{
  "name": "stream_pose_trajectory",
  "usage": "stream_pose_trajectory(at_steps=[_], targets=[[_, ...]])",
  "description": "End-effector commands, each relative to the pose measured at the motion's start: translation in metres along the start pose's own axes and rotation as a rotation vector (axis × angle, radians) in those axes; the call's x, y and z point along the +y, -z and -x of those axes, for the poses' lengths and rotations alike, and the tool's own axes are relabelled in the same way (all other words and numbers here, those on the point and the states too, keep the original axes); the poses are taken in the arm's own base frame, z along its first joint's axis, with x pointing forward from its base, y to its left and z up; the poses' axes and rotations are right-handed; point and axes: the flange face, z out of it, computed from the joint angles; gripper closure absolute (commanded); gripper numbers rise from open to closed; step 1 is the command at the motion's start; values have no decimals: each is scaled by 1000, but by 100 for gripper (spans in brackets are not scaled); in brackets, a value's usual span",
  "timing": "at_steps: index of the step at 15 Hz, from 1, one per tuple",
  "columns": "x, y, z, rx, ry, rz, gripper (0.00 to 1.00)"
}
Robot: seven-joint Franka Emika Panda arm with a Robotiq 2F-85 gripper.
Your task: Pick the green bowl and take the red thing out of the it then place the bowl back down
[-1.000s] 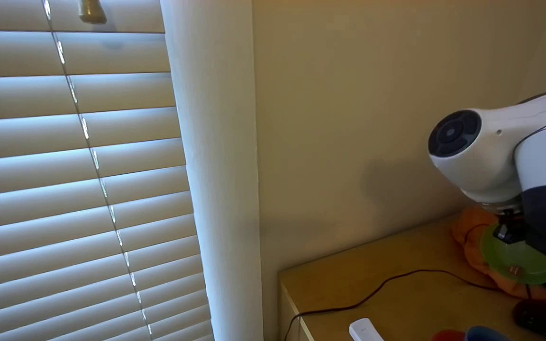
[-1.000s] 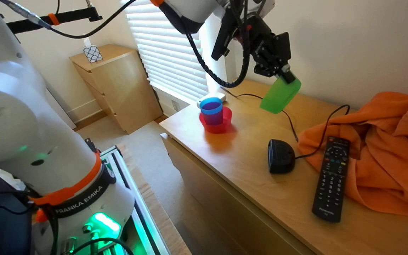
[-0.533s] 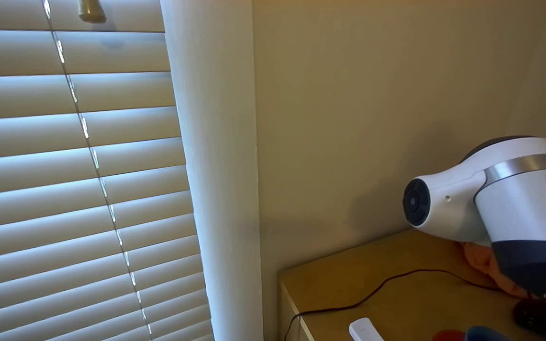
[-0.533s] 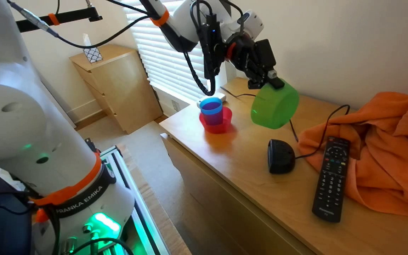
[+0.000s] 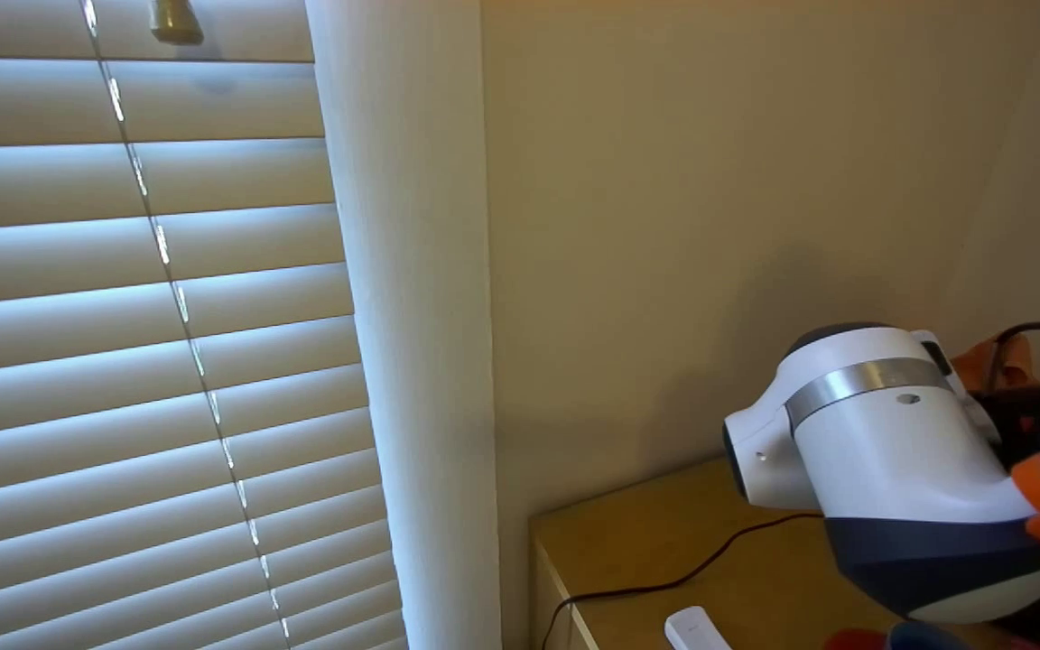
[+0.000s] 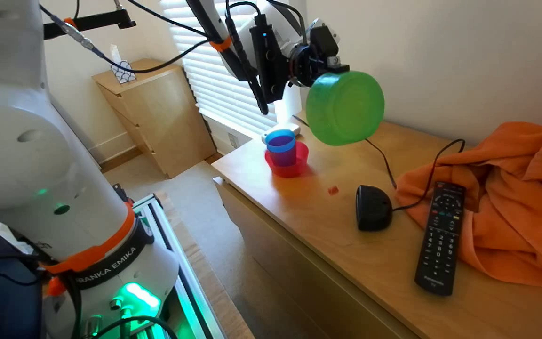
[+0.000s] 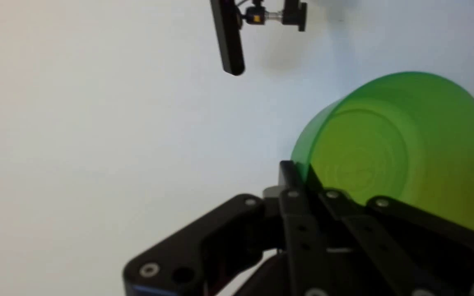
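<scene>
In the wrist view the gripper [image 7: 301,172] has both fingers clamped on the side of the green bowl [image 7: 410,144], close to its rim; the bowl is bright green and see-through, smooth and round, with faint concentric rings on its floor; in an exterior view it is held up off the wooden dresser [image 6: 384,273], tipped on its side, its base facing the viewer; on the wood lies a small red piece [image 6: 333,190], near the black device [image 6: 373,208]; farther back, by the dresser's edge, a red bowl [image 6: 302,159] has a blue and purple cup [image 6: 280,147] sitting in it; against the frame half a second earlier, the green bowl stands higher and farther left in that view and shows more of its base; the red piece lies where bare wood showed then; in an exterior view the white arm [image 5: 890,451] hangs lower, and more of it is visible, in front of the beige wall [image 5: 646,226]
</scene>
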Motion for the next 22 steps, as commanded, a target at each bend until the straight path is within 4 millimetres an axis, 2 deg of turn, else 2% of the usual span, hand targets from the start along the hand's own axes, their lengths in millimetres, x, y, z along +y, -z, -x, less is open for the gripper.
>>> stream_pose_trajectory(at_steps=[1,4,5,8,11,15,19,22], targets=[[10,-8,-18,-63,166,61,99],[21,-37,-41,-52,222,-131,99],[28,-53,-46,-52,238,-182,99],[46,-92,-54,-63,278,-336,99],[66,-113,-53,-67,314,-486,99],[92,-110,-35,-77,365,-692,99],[105,-106,-25,-70,388,-897,99],[111,-100,-10,-53,408,-1050,99]])
